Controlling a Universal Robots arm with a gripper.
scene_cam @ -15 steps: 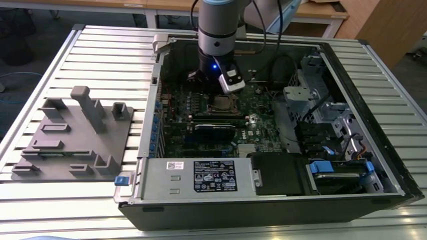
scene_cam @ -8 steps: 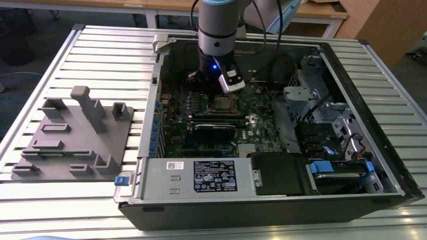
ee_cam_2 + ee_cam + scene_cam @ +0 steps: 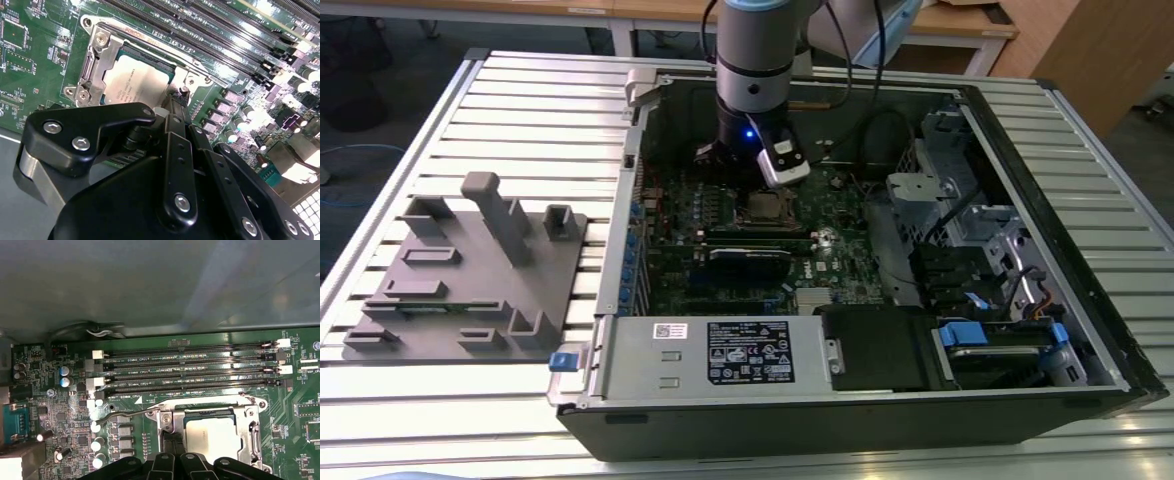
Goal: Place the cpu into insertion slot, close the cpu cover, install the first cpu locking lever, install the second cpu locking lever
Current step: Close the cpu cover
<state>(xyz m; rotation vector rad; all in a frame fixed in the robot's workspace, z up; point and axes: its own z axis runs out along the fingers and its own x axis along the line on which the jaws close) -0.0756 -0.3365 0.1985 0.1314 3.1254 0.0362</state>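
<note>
In the exterior view we see a worktop (image 3: 520,110) of pale ribbed metal slats. A dark floor (image 3: 400,40) and light wooden furniture (image 3: 1087,50) lie behind it. An open computer case (image 3: 854,425) lies flat on the slats, its green board facing up. A grey moulded fixture (image 3: 467,270) sits beside it, toward the exterior view's left. The arm comes down into the case. Its tool (image 3: 774,185) is just above the insertion slot (image 3: 765,210), near the middle of the board.

In the second wrist view the tool's black linkage is in the foreground. The fingers (image 3: 175,107) look pressed together, and their tip is at one edge of the slot. The cpu (image 3: 135,82) sits flat in the slot with its dull silver top showing. The cpu cover (image 3: 100,55) lies down around it, framing it through its window. A thin locking lever (image 3: 160,50) runs along the cover's edge, next to the long black memory slots (image 3: 225,30).

In the first wrist view the case's plain grey inner wall (image 3: 150,280) is beyond the board. The memory slots run in parallel rows. Below them is the cover, with the chip seen through it. The lever's handle reaches out past the frame. We cannot tell whether it is latched.
</note>
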